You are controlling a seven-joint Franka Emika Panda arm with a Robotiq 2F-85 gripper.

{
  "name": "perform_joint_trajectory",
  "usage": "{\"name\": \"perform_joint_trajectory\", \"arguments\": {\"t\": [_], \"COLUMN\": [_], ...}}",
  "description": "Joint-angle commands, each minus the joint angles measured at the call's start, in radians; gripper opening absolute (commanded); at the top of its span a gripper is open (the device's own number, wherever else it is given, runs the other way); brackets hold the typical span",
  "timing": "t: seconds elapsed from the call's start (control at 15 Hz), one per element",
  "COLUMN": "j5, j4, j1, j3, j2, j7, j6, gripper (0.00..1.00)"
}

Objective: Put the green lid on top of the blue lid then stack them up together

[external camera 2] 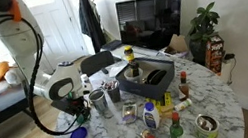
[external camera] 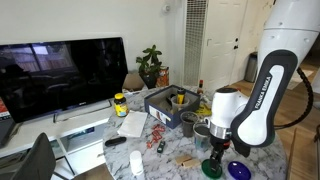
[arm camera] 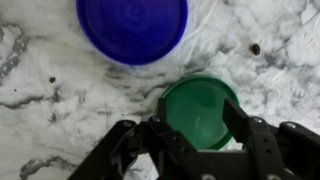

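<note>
My claw [arm camera: 199, 122] is over the green lid [arm camera: 200, 105], which is lying flat on the marble table [arm camera: 50, 100], both fingers above its face. I am not pinching it but standing just off. The blue lid [arm camera: 132, 28] is lying near, up and left in the wrist view, not overlapping; I am judging the carry goes that way.

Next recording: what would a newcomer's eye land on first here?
In the wrist view, the blue lid and the green lid stand out on the marble table, the green one under the end effector's fingers. In an exterior view, the white arm looms over the clutter, a black TV to the picture's left.
</note>
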Motion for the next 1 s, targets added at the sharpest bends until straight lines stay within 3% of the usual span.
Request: {"name": "perform_joint_trajectory", "arguments": {"t": [0.0, 0.13, 0.6, 0.93], "j5": [-0.014, -0.022, -0.036, -0.043], "j4": [-0.024, -0.025, 0.007, 0.029], "j1": [-0.01, 0.007, 0.022, 0.024], "j3": [0.012, -0.011, -0.062, -0.066], "j2": [-0.03, -0.034, 0.019, 0.045], "j7": [0.018, 0.032, 0.035, 0.031], "j6": [0.014, 0.005, 0.009, 0.011], "gripper": [0.93, 1.0, 1.0, 0.85]}}
